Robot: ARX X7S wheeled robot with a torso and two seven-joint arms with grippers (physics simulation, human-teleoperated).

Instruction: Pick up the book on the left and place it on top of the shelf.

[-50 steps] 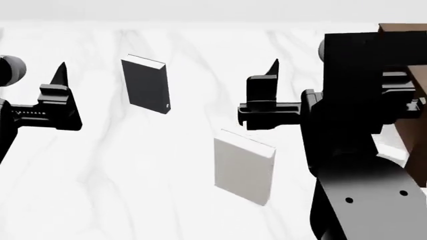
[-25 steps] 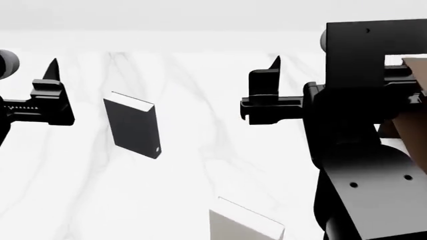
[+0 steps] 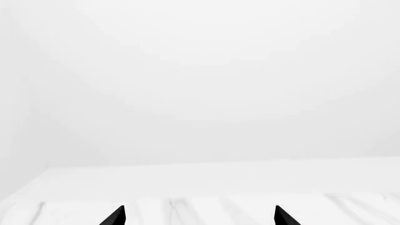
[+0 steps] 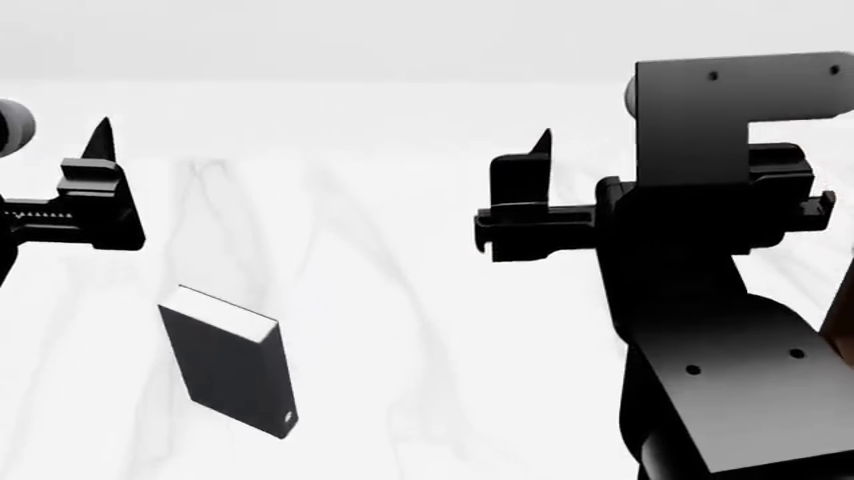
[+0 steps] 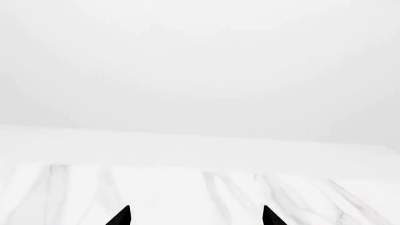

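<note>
The black book (image 4: 230,375) with white page edges and a tiny white mark near its lower corner lies on the white marble table (image 4: 400,300), at the lower left of the head view. My left gripper (image 4: 100,135) hovers above and to the left of it, well apart from it. My right gripper (image 4: 541,140) hovers at centre right, far from the book. In the left wrist view (image 3: 200,216) and the right wrist view (image 5: 196,216) the fingertips stand wide apart with only marble between them. The shelf shows only as a dark brown sliver (image 4: 849,330) at the right edge.
My right arm's black body (image 4: 707,300) fills the right side of the head view and hides what is behind it. The table's far edge (image 4: 400,85) meets a plain white wall. The pale books are out of view.
The head view has shifted: the black book slid down and left in it, the pale grey-white book dropped out at the bottom, and the brown shelf left at the right. Both grippers stay open.
</note>
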